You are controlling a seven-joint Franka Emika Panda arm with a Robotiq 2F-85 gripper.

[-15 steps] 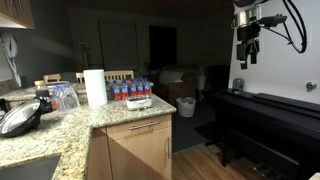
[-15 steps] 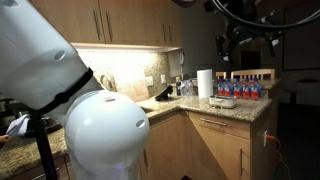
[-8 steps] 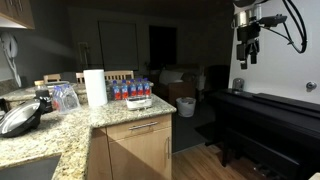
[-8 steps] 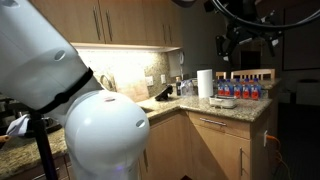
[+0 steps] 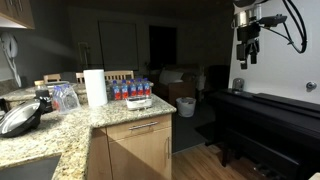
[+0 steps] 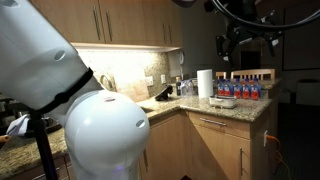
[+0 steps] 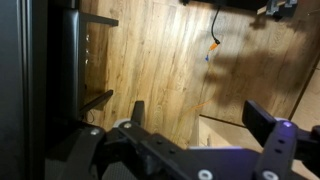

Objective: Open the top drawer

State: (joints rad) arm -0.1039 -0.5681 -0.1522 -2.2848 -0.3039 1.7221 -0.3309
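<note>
Wrist view: black gripper [image 7: 200, 118] fingers spread above wood floor [image 7: 170, 50]. Shallow light-wood top drawer [image 5: 140, 130] shut, well apart; approach silver bar handle [image 5: 143, 127] squarely, pull straight.

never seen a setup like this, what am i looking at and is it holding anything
This is a robot arm in a kitchen. Two pictures come from cameras standing in the room; both show its hand hanging high, away from the granite counter. The third comes from a camera on the wrist, looking past the open, empty hand at a wood floor. On the counter stand a paper towel roll and a pack of water bottles. Below them is the top drawer, shut, with a silver bar handle.
</note>
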